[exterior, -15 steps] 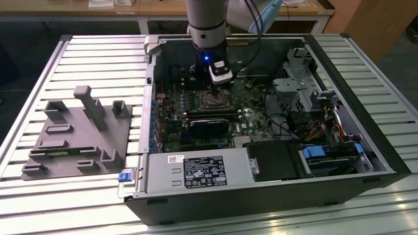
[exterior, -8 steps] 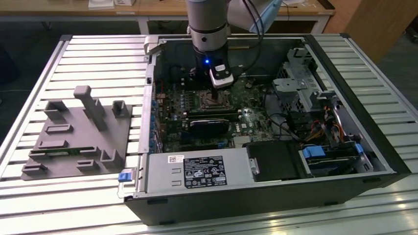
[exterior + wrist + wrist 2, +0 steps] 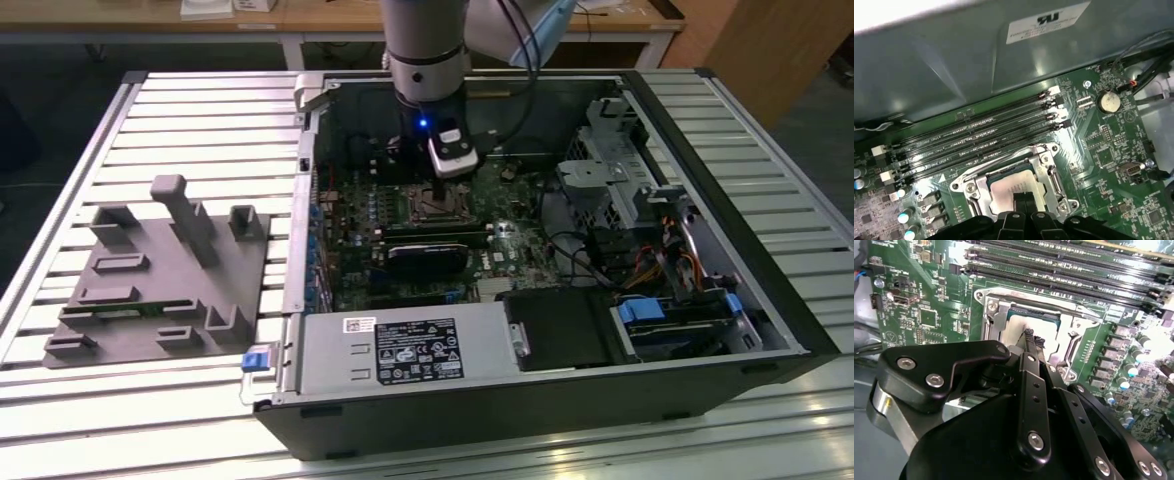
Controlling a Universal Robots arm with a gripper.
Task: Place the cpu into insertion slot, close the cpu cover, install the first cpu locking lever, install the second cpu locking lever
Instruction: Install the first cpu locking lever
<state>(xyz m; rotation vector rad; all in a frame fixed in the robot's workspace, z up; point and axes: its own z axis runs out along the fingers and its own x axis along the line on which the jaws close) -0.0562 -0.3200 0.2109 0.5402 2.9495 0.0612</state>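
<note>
Cpu (image 3: 1013,184) seated in insertion slot (image 3: 966,187). Cpu cover (image 3: 991,315) looks closed over cpu. Claw (image 3: 1030,337) fingers together, empty, tips at cpu top. Lever status unclear.

We are seeing a slatted metal table (image 3: 187,110) catching glare along its near edge. Behind it, a wooden bench (image 3: 334,20) on white legs is standing, with a wood panel (image 3: 761,50) at the exterior view's right and dark floor (image 3: 54,60) beneath.

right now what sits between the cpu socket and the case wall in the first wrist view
Four long memory slots run side by side across the green motherboard, between the insertion slot holding the cpu and the grey case wall.
</note>
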